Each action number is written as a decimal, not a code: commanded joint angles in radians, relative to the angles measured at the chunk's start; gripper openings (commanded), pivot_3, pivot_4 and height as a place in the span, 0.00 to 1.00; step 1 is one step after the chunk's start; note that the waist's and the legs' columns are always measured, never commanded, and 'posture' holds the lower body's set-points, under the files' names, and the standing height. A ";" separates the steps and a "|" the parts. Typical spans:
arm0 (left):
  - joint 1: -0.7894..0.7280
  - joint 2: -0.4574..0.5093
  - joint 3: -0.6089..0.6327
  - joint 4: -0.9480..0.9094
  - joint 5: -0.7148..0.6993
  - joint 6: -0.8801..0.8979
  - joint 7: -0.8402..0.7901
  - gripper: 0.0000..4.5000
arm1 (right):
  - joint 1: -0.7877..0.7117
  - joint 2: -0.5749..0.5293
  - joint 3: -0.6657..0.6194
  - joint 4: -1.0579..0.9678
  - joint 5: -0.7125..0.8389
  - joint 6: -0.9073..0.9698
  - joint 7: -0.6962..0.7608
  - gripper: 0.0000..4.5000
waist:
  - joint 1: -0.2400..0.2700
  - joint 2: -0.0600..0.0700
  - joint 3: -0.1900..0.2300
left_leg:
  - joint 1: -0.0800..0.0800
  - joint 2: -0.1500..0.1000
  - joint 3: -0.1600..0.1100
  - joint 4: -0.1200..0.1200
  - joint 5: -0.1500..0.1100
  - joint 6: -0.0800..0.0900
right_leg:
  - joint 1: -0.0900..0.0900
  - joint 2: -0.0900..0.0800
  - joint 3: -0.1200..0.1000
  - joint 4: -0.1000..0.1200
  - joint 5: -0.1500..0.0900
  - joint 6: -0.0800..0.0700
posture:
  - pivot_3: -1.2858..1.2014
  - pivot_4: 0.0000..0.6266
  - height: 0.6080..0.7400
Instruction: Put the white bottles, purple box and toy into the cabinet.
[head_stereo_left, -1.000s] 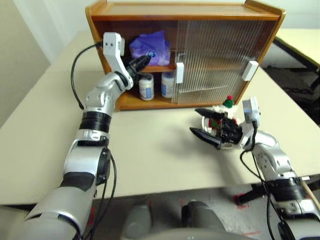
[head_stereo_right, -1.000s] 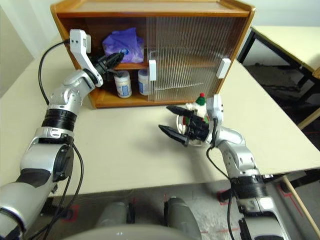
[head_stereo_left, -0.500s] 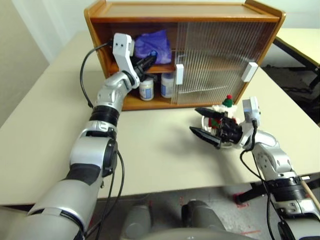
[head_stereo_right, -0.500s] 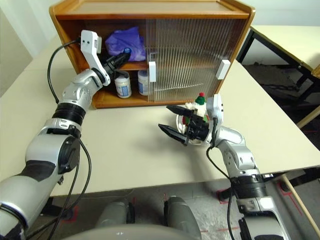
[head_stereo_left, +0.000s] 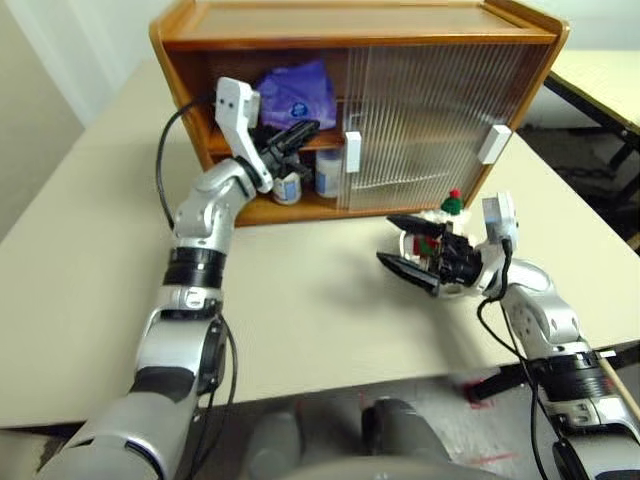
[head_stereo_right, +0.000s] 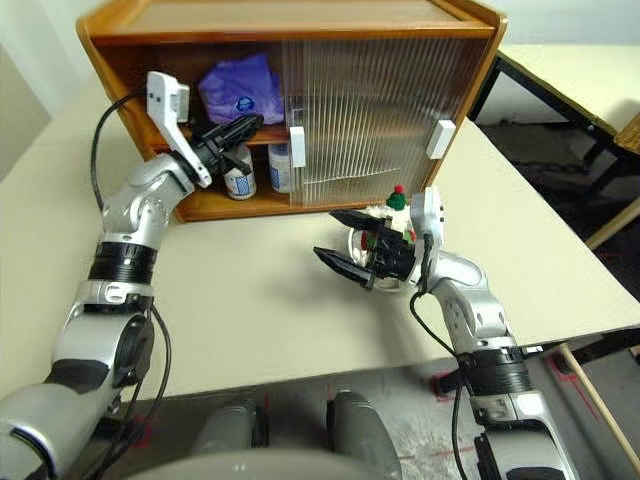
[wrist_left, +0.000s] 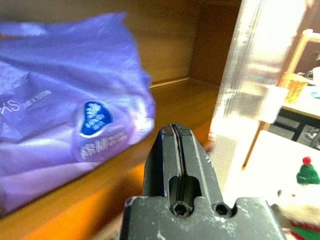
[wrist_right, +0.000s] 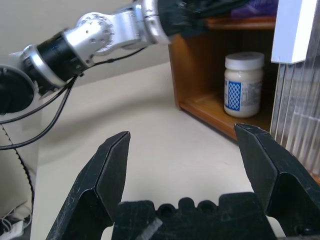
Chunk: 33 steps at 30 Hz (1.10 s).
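— Where do my two grippers stand?

— My left gripper (head_stereo_left: 306, 130) has its black fingers pressed together with nothing between them, at the open left side of the cabinet (head_stereo_left: 360, 22), just in front of the upper shelf's edge. In the left wrist view the closed fingers (wrist_left: 176, 150) point at the shelf board, just beside the purple box (wrist_left: 60, 125).

— And the right one?

— My right gripper (head_stereo_left: 405, 248) hangs over the table (head_stereo_left: 300, 300) in front of the cabinet with its fingers spread wide, nothing between them. In the right wrist view the two pads (wrist_right: 112, 160) stand well apart, with bare tabletop between.

— Where are the task's things?

— The purple box lies on the upper shelf, at the open left side, its round blue mark facing out. The two white bottles (head_stereo_right: 240, 172) stand side by side on the bottom board under that shelf; the right one is just beside the white handle (head_stereo_left: 352, 152) of the ribbed sliding door (head_stereo_left: 420, 120). The toy (head_stereo_left: 445, 215), a white bear in a green hat with a red pompom, sits on the table right behind my right gripper, outside the cabinet. I cannot tell whether it touches the gripper.
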 joint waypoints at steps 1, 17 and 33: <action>0.053 0.010 -0.002 -0.126 -0.050 0.019 -0.042 0.01 | 0.006 -0.004 -0.017 -0.002 0.003 -0.009 0.000 1.00 | 0.000 0.000 0.000 | 0.000 0.000 0.000 0.000 0.000 0.000 | 0.000 0.000 0.000 -0.001 0.000 0.000 | 0.55 0.00 1.00; -0.030 -0.079 -0.259 -0.029 0.151 -0.021 -0.020 0.01 | 0.009 -0.011 -0.029 0.016 -0.003 -0.029 0.008 1.00 | -0.007 0.001 0.000 | 0.002 -0.006 0.002 0.001 0.001 0.002 | 0.002 0.001 0.003 -0.002 -0.001 0.003 | 0.54 0.00 1.00; -0.099 -0.146 -0.250 0.073 0.273 0.020 0.184 0.01 | 0.019 -0.007 -0.027 0.002 -0.002 -0.033 -0.009 1.00 | -0.005 0.001 0.000 | 0.002 -0.003 0.002 0.001 0.000 0.002 | 0.002 0.000 0.003 -0.002 -0.001 0.003 | 0.54 0.00 1.00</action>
